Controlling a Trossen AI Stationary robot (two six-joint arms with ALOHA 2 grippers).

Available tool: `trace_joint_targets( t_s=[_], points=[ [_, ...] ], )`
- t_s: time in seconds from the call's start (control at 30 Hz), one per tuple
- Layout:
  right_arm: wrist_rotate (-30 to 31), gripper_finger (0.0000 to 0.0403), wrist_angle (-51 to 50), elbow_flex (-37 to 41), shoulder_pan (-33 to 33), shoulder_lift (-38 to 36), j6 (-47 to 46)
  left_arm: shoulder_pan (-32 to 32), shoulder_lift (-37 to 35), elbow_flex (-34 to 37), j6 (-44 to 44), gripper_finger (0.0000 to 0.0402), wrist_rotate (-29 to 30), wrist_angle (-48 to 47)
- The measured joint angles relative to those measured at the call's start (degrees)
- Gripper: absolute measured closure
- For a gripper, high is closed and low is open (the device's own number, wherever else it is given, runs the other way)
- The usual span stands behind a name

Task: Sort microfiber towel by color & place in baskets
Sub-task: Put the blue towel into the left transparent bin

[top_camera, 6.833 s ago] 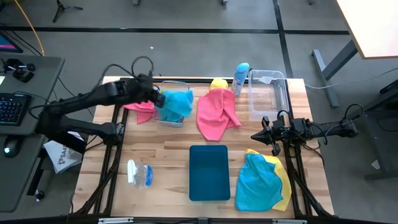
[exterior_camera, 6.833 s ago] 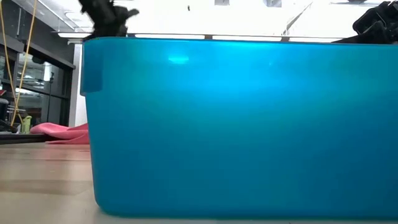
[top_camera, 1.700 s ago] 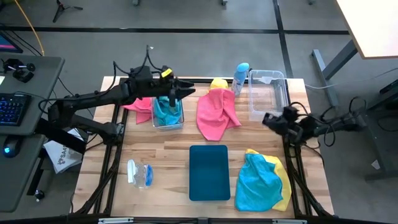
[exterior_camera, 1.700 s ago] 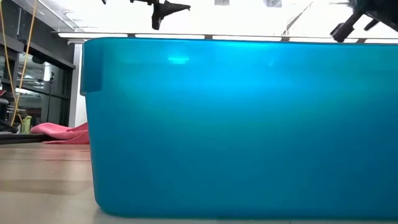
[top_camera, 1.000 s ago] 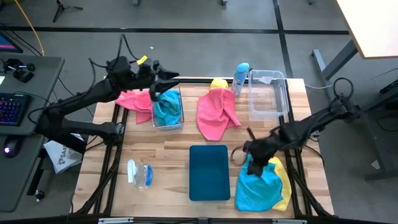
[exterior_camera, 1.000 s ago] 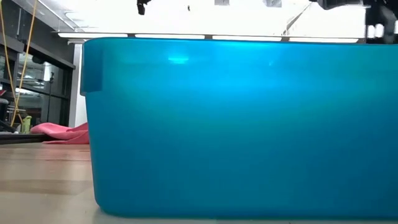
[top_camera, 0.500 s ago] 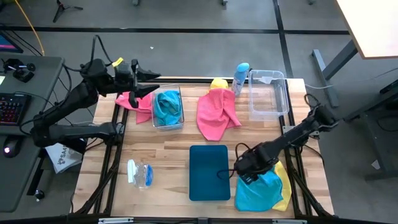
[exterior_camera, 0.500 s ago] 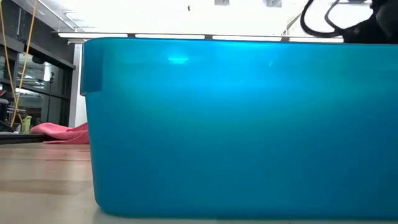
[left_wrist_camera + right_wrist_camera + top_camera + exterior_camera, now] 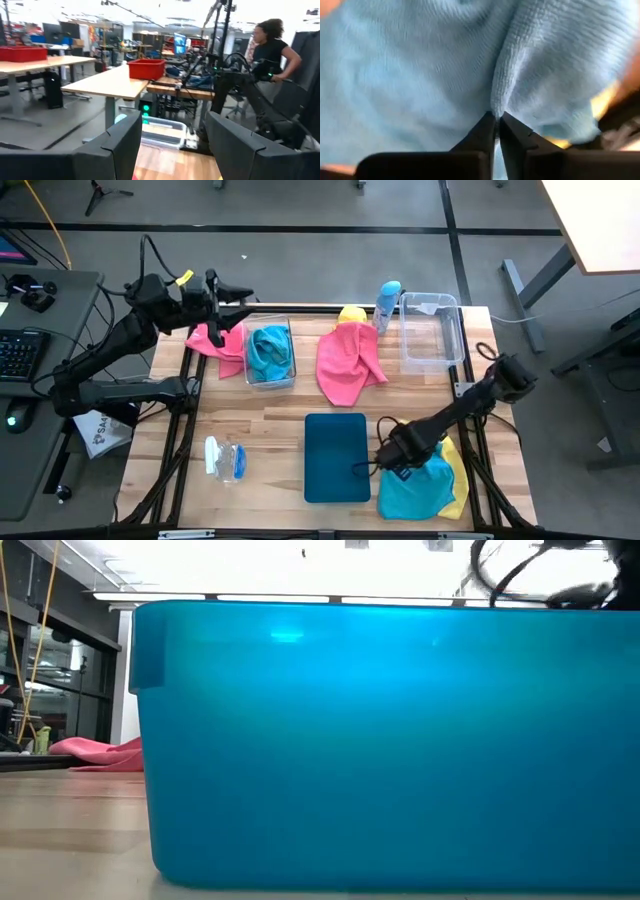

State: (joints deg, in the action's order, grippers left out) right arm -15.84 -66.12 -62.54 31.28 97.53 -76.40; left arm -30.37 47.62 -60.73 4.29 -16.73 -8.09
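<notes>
A blue microfiber towel (image 9: 415, 485) lies crumpled on a yellow one (image 9: 457, 470) at the table's near right. My right gripper (image 9: 393, 463) is down on its left part, shut on it (image 9: 497, 117). A second blue towel (image 9: 270, 352) fills the clear basket (image 9: 291, 355) at the far left. One pink towel (image 9: 348, 362) lies spread at far centre, with a yellow one (image 9: 352, 313) behind it. Another pink towel (image 9: 220, 345) lies left of the basket. My left gripper (image 9: 238, 305) hangs open in the air above the far left edge (image 9: 172, 135). My right gripper pinches a raised fold of the blue towel (image 9: 506, 75) between its two fingertips (image 9: 485, 127). It comes from above, slanting down from the table's right side. The towel's bulk lies slack on the yellow towel and the table.
A dark-teal tray (image 9: 336, 457) lies at near centre, and its wall (image 9: 380, 740) fills the low view. A clear basket (image 9: 430, 330) stands at the far right, with a blue-capped bottle (image 9: 387, 302) beside it. A small bottle (image 9: 226, 460) lies at the near left. A person (image 9: 270, 55) stands beyond the table.
My right gripper has gone down and toward the table's near edge and a little left, onto the blue towel at the near right. My left gripper has risen well up from over the far-left basket and has opened.
</notes>
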Motion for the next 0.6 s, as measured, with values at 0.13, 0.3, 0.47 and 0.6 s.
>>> trace_joint_targets(
  t_s=[0.13, 0.3, 0.47, 0.6],
  points=[
    [4.96, 0.0399, -7.62, -6.19, 0.01, -5.93, 0.37, 0.0, -0.07, 0.0, 0.02, 0.0193, 0.81, 3.82],
    [17.53, 0.04, -10.77, -18.04, -2.76, -16.02, 2.57, 0.0, 0.0, 0.0, -0.02, 0.0193, 1.1, 8.44],
    [35.01, 0.0402, -6.98, -31.12, -7.39, -22.43, 14.18, 0.0, 0.0, 0.0, 0.04, 0.0193, 2.21, 10.37],
    [44.33, 0.0402, -2.29, -39.85, -12.17, -23.08, 28.57, 0.02, -0.02, 0.0, 1.74, 0.0193, 2.21, 11.05]
  ],
)
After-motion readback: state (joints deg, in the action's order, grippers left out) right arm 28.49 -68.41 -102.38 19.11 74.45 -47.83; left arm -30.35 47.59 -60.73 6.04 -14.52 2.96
